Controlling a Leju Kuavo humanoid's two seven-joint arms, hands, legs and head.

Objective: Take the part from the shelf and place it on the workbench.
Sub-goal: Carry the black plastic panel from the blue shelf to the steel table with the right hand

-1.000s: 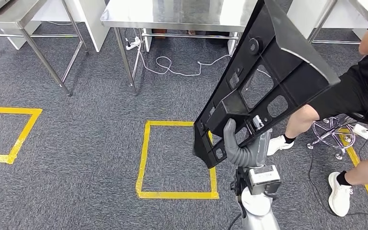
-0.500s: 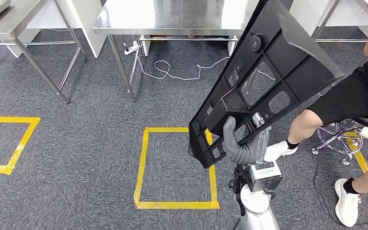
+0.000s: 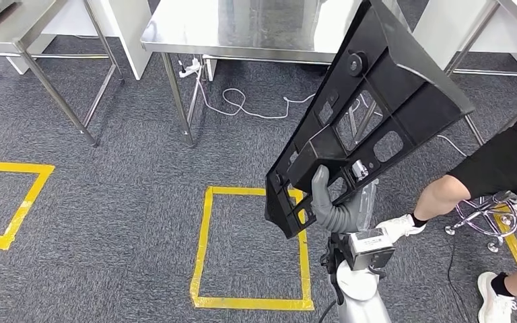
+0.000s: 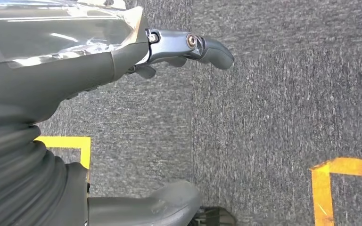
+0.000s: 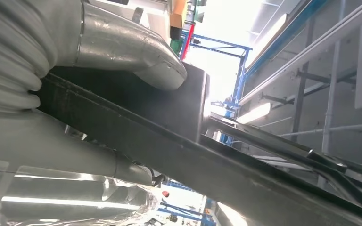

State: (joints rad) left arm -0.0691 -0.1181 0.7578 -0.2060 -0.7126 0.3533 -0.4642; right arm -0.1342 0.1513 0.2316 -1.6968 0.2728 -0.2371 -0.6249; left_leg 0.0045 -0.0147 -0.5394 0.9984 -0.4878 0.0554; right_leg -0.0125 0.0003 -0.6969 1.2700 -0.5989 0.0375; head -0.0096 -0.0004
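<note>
Part: large black panel, carried tilted above the floor, grasped at its lower end by the right robot hand. Left robot hand hangs released. Transport step; next, close on the table and lay it flat.

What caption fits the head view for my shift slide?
Right hand grips the large black part, carrying it toward the steel workbench.

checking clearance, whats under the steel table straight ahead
Under the steel table, a white cable loops over the grey carpet beside a power strip. The black part held by the right hand covers the table's right end, so that side cannot be seen.
</note>
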